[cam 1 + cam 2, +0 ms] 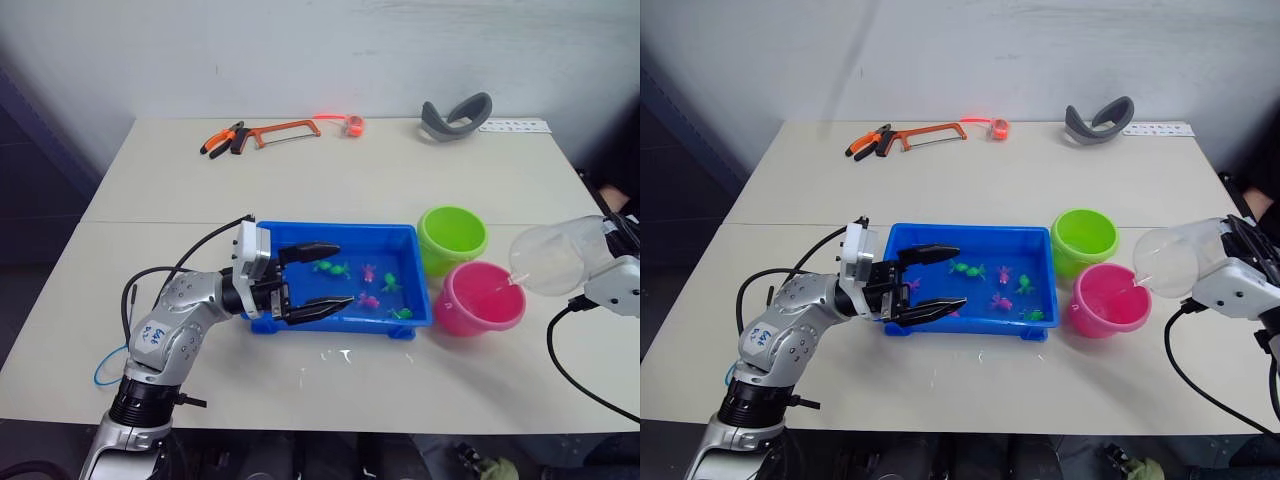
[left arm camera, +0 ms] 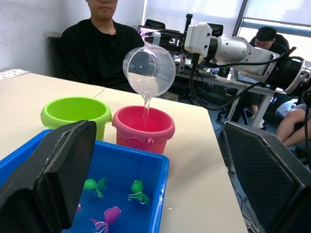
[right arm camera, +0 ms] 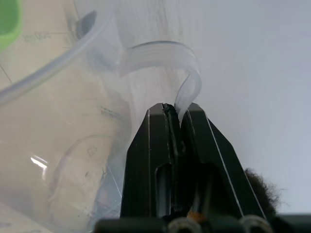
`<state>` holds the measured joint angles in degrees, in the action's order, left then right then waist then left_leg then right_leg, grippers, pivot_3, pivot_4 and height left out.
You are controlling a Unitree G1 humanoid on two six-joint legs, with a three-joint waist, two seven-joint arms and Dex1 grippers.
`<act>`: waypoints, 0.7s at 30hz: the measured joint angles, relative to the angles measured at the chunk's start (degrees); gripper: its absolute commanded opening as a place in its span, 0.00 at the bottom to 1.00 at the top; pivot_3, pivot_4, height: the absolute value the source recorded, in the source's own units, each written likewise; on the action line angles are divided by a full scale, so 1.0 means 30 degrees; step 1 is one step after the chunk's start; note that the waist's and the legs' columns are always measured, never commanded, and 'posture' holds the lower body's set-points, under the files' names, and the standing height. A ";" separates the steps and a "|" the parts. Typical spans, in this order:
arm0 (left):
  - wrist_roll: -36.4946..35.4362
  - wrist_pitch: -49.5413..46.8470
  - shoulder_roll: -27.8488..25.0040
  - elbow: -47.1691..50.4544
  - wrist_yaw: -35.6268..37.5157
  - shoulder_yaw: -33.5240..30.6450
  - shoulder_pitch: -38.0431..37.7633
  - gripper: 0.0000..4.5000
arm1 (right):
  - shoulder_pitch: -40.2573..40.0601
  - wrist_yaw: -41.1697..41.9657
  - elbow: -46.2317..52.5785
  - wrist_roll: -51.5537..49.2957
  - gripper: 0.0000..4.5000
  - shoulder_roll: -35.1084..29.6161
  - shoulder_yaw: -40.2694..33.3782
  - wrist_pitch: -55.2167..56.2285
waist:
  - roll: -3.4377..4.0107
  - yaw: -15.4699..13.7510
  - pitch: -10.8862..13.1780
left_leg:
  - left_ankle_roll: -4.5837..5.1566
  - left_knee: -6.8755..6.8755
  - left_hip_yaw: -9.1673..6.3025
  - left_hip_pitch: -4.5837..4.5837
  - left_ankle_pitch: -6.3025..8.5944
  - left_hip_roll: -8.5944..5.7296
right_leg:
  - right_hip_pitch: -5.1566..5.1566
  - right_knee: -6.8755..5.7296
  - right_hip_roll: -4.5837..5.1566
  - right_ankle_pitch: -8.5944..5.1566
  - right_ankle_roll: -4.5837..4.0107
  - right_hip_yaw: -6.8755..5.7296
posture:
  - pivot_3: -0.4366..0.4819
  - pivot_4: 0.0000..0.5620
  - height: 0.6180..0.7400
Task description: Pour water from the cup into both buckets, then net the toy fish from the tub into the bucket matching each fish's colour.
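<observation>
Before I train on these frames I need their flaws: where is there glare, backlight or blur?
Left eye view: white glare spots on the wet table in front of the tub. Left wrist view: bright windows behind, and the near black fingers loom soft-edged. Right wrist view: the clear cup is a hazy blur, while its handle, clamped in the right gripper, reads clearly.

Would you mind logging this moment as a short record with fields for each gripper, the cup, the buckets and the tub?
right gripper: shut on the cup's handle
cup: tilted, water streaming into the pink bucket
green bucket: upright beside the pink one, next to the tub
left gripper: open, empty, over the tub
tub: holds water with green and pink toy fish
background: seated person beyond the table
</observation>
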<state>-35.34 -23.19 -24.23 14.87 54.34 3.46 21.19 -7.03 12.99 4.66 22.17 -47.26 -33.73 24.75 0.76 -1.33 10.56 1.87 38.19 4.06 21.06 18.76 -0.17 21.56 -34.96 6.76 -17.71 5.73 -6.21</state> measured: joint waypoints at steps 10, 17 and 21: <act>0.0018 0.0039 -0.0014 0.0002 -0.0162 -0.0024 -0.0004 1.00 | 0.0375 -0.0350 -0.1185 0.0132 0.02 -0.0312 0.0651 0.0533 | 0.0000 -0.0003 0.0000 | -0.0002 0.0003 -0.0002 0.0003 -0.0008 0.0003 | 0.0000 -0.0002 -0.0001 0.0000 -0.0001 -0.0001 | 0.48 0.27 1.00; -0.0106 0.0013 -0.0022 0.0080 -0.0452 -0.0329 -0.0363 1.00 | 0.0296 0.0464 -0.1819 -0.2867 0.02 0.0939 0.0685 -0.0501 | 0.0000 0.0014 0.0000 | -0.0005 0.0002 -0.0007 0.0000 -0.0010 0.0014 | -0.0002 -0.0009 -0.0008 0.0001 -0.0001 -0.0003 | 0.48 0.27 1.00; -0.0511 -0.0130 -0.0276 0.0153 -0.0630 -0.1225 -0.0708 1.00 | 0.0339 0.2000 -0.1755 -0.6869 0.02 0.2334 0.0672 -0.2866 | 0.0001 0.0019 0.0001 | -0.0004 0.0008 -0.0015 -0.0001 -0.0010 0.0018 | -0.0007 -0.0018 -0.0005 0.0001 -0.0003 -0.0006 | 0.48 0.27 1.00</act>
<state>-36.87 -23.58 -25.05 15.33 52.45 -0.21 19.06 -6.02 18.99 -0.60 1.56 -40.26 -31.71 16.15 0.76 -1.28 10.56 1.86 38.22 4.01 21.06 18.73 -0.12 21.54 -35.01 6.75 -17.70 5.72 -6.23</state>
